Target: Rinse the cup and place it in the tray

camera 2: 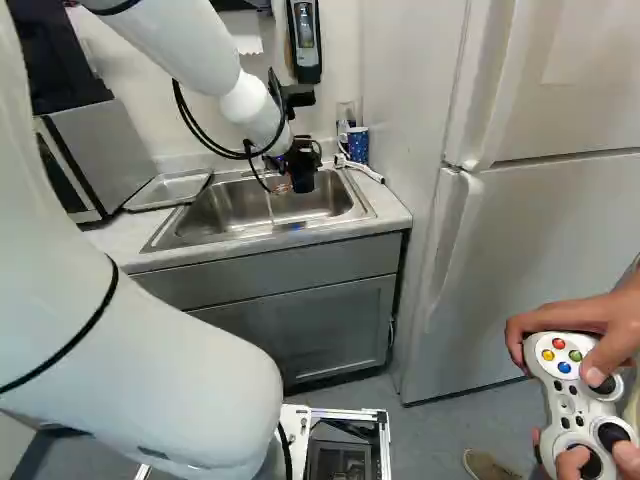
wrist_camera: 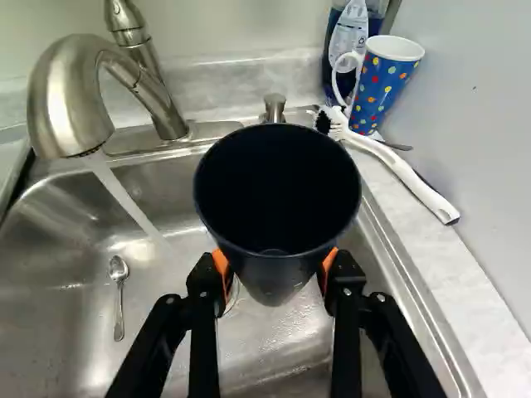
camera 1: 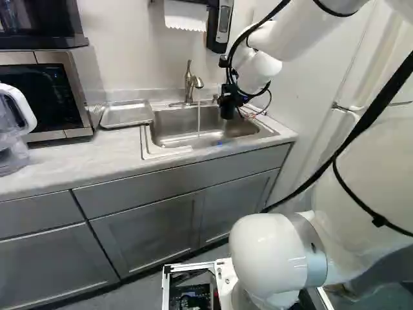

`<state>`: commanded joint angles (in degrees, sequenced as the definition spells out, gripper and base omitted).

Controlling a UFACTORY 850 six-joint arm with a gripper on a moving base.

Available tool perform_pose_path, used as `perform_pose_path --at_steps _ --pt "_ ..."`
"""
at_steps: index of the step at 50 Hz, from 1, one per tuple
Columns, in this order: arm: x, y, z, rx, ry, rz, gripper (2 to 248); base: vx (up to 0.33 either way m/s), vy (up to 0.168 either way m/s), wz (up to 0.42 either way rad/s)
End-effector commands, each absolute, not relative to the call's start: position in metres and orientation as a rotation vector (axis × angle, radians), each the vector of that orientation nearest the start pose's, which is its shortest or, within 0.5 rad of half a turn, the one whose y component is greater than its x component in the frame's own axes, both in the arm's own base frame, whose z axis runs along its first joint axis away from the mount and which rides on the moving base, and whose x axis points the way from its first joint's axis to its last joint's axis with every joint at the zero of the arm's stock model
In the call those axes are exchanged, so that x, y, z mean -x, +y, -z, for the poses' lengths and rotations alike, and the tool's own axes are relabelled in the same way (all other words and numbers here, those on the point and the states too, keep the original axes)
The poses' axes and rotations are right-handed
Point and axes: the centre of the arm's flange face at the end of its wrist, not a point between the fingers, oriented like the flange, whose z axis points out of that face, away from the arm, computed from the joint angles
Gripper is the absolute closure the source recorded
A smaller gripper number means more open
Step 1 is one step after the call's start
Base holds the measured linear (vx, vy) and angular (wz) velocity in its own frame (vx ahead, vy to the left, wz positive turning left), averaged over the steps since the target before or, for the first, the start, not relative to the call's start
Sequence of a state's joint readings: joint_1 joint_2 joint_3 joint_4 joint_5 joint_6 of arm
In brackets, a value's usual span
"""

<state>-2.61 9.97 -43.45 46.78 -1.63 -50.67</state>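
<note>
My gripper is over the right part of the sink, with a dark cup below it. In the wrist view the orange pads of the gripper press on the cup from two sides, and its dark open mouth shows. Water runs from the faucet beside the cup; the stream falls into the basin and does not touch the cup. A metal tray lies on the counter, left of the sink in the left base view.
A spoon lies in the basin. Behind the sink's corner stand a blue dotted mug and a bottle, with a white brush beside them. A microwave and a fridge flank the sink.
</note>
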Motion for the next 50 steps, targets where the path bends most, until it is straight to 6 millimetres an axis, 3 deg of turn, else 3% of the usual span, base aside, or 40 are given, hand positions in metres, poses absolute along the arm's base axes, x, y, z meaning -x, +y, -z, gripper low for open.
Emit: perform_pose_path --at_steps 23,50 --pt "-0.443 -0.001 -0.534 2.868 -0.102 1.308 129 0.000 0.000 0.000" --pt "-0.444 0.019 -0.534 2.848 -0.166 1.297 129 0.000 0.000 0.000"
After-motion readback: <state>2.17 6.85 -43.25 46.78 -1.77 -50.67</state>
